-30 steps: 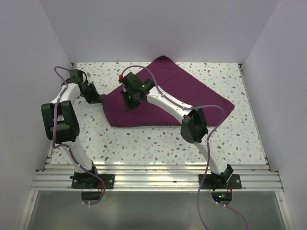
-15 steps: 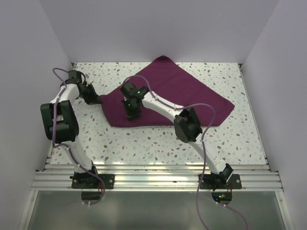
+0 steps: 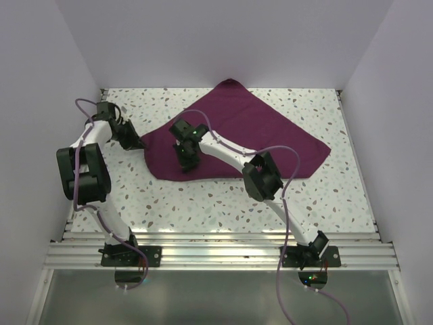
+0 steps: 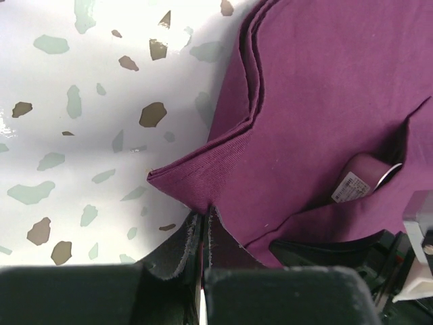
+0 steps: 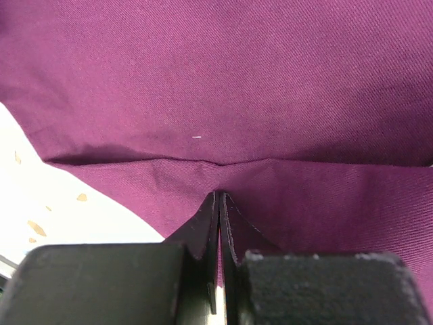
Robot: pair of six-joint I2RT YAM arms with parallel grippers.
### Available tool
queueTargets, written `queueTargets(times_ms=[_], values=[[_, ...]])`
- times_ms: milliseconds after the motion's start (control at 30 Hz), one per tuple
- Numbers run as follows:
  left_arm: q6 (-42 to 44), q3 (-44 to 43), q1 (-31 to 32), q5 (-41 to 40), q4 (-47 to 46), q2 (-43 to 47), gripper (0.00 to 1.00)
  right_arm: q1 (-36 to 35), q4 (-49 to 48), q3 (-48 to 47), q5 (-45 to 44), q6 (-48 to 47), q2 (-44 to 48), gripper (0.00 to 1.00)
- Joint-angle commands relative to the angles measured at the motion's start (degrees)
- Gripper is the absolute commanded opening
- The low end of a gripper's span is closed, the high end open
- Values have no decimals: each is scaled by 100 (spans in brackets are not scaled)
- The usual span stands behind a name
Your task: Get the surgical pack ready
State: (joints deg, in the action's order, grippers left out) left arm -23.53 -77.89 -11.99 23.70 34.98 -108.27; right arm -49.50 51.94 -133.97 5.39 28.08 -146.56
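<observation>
As folded cloth (image 3: 270, 128) lies, long axis left-right, apex far.

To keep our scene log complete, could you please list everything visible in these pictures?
plum-purple folded cloth: one, plum purple, mid-table toward the far side.
small labelled item: one, pale pinkish with a white label, tucked in a cloth fold; what it is cannot be told.
white speckled table: one, white with dark flecks, under everything.
aluminium rail: one, silver, along the table's near edge.
left gripper: one, black, shut on the cloth's left corner.
right gripper: one, black, shut on the cloth's near edge.
</observation>
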Motion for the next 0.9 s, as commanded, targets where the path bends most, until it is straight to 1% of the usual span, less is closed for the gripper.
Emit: queueTargets(times_ms=[0, 100, 233, 267, 300, 433, 533, 867], values=[[-82, 19, -49, 187, -176, 412, 0, -8, 132, -226, -126, -21, -13, 0], [-90, 45, -49, 196, -202, 412, 0, -8, 167, -252, -117, 48, 284, 0], [-117, 63, -49, 205, -290, 368, 0, -69, -17, 309, -21, 137, 865, 0], [-134, 46, -40, 214, -316, 359, 0, -104, -148, 519, -12, 111, 936, 0], [-143, 37, -40, 231, -334, 324, 0, -122, -158, 539, -11, 102, 971, 0], [-126, -42, -49, 222, -317, 236, 0, -174, 79, 320, 33, 58, 805, 0], [-143, -77, -49, 283, -299, 245, 0, -192, 35, 503, -90, 49, 779, 0], [-187, 10, -49, 433, -352, 403, 0, -192, 202, 433, -354, -65, 278, 0]])
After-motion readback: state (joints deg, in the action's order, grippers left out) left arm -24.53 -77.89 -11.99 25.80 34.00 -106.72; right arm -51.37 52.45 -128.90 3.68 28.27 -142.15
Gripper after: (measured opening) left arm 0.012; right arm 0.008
